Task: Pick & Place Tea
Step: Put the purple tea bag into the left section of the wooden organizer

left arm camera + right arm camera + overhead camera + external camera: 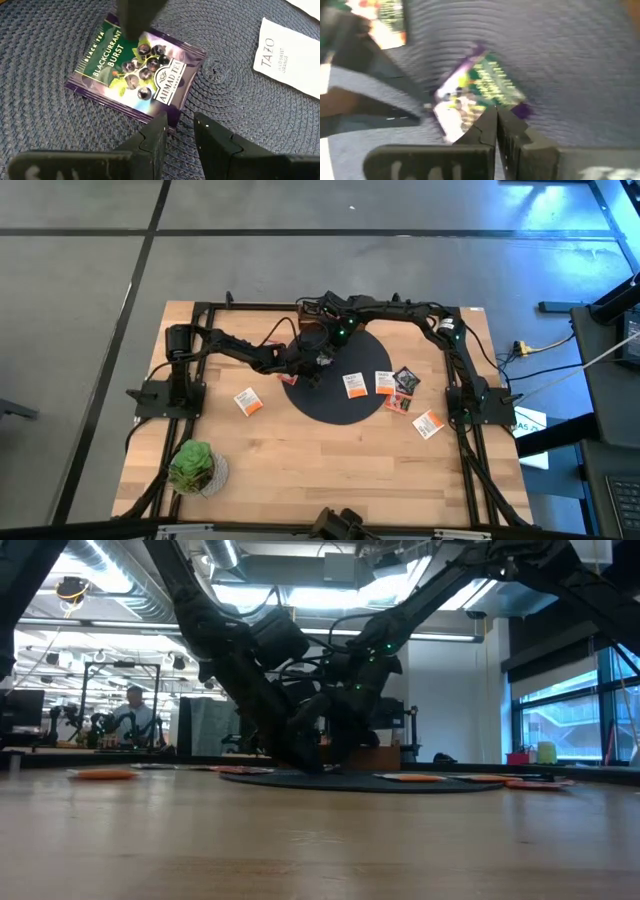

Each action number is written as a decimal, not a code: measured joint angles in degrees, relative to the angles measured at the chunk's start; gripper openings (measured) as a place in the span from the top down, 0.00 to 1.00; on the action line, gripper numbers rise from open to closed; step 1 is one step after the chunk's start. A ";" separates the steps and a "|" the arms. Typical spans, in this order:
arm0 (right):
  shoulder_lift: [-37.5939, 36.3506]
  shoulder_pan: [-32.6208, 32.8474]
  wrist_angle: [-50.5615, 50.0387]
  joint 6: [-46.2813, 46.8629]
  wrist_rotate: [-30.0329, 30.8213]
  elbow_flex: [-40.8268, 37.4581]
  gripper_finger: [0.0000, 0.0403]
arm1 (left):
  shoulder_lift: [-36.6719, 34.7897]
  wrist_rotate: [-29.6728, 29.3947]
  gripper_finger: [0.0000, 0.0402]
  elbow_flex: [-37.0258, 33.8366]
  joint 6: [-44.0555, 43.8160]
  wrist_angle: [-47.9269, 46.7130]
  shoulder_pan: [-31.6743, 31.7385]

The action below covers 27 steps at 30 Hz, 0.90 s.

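Tea packet [136, 75], dark purple, lies on the black round mat [345, 412] near its left part. Both arms reach inward and meet over it. The left gripper [180, 135] points down at the packet's near edge, its fingers a little apart and holding nothing. The right gripper [496, 122] has its fingers pressed together at the packet's edge. On the packet one reads "BLACKCURRANT BURST" and "AHMAD TEA". A white packet [290, 57] beside it says "TAZO".
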 joint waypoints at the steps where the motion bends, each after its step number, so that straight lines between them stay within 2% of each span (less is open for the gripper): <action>1: 0.00 -0.16 -0.27 -0.22 0.83 0.00 0.97 | 0.00 0.11 0.76 -0.02 0.01 -0.02 0.00; 4: -0.05 -0.75 -1.97 -3.05 0.98 0.04 0.97 | 0.02 0.32 0.76 -0.02 1.39 -0.02 -0.04; 7: -0.81 -1.51 -3.77 -3.77 1.11 0.04 0.93 | 0.02 0.35 0.76 -0.02 1.95 -0.10 -0.04; 11: -1.55 -3.17 -4.44 -1.88 0.71 0.11 0.79 | 0.02 0.33 0.76 0.02 2.64 -0.53 -0.04; 18: -0.92 -3.96 -1.57 1.53 -4.49 0.10 0.52 | 0.00 0.37 0.76 0.02 3.02 -1.07 -0.07; 22: -0.92 -2.00 0.30 0.78 -2.12 0.11 0.44 | 0.00 0.33 0.76 0.02 3.02 -1.07 -0.07; 27: -0.91 -0.36 1.93 3.09 2.57 0.11 0.42 | 0.00 0.33 0.76 0.02 3.02 -1.07 -0.11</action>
